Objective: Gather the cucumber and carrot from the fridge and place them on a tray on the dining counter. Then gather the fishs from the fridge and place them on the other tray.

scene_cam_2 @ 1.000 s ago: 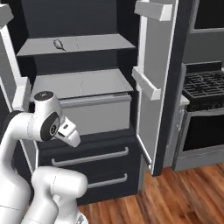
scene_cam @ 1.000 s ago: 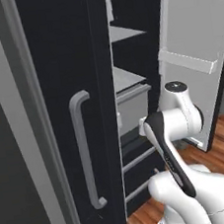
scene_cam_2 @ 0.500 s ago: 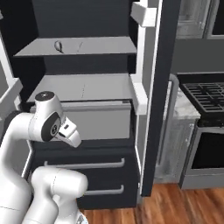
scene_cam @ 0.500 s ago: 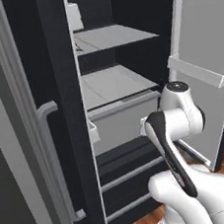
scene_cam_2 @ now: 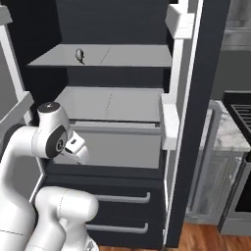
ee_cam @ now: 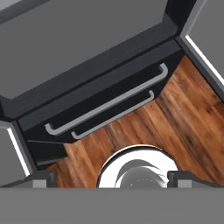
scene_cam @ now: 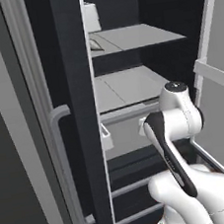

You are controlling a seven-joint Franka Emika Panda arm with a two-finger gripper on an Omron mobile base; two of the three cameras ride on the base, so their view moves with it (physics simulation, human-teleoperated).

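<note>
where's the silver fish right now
The silver fish lies on the fridge's upper shelf, toward its left end in the right base view, nothing beside it.

Wooden floor; stove at right

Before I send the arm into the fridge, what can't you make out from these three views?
- Small grey thing on the upper shelf: too small in the right base view to name; in the left base view the door edge cuts it off.
- Drawer contents: hidden by closed fronts.
- Tool: tips spread, empty; the bottom edge cuts them off in the hand view.
</note>
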